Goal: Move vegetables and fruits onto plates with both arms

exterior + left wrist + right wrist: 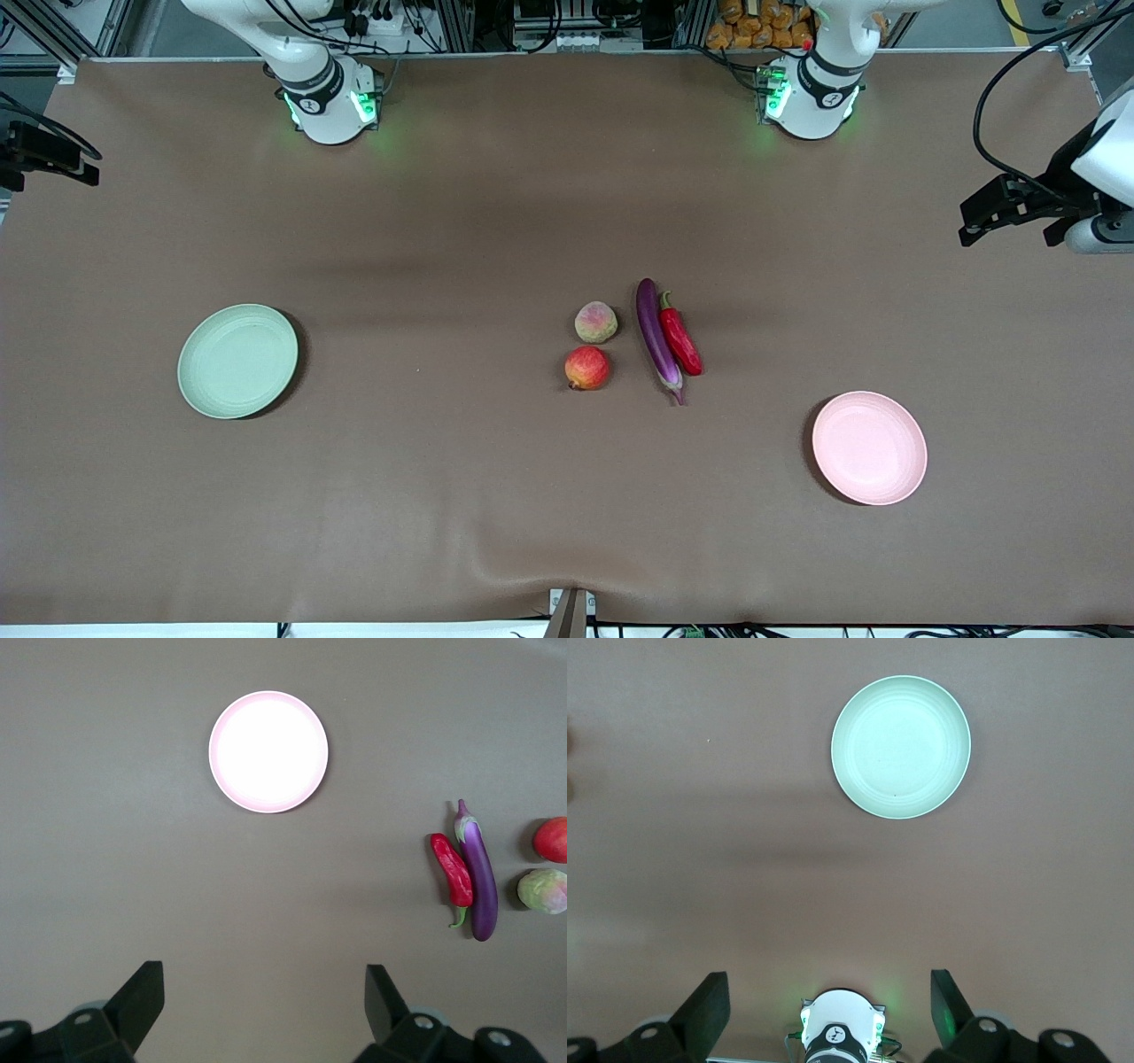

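The purple eggplant (656, 337) and the red chili (680, 338) lie side by side at mid-table. Beside them, toward the right arm's end, lie the yellow-green fruit (596, 322) and, nearer the camera, the red fruit (586, 368). The green plate (237, 361) sits toward the right arm's end and the pink plate (869, 447) toward the left arm's end; both hold nothing. My left gripper (264, 992) is open and empty, high over the left arm's end of the table (983, 217). My right gripper (830, 992) is open and empty, high over the right arm's end (62, 159).
The brown table cover has a raised fold at its edge nearest the camera (532, 567). The arm bases (328, 97) (806, 97) stand along the edge farthest from the camera. Racks and cables stand past that edge.
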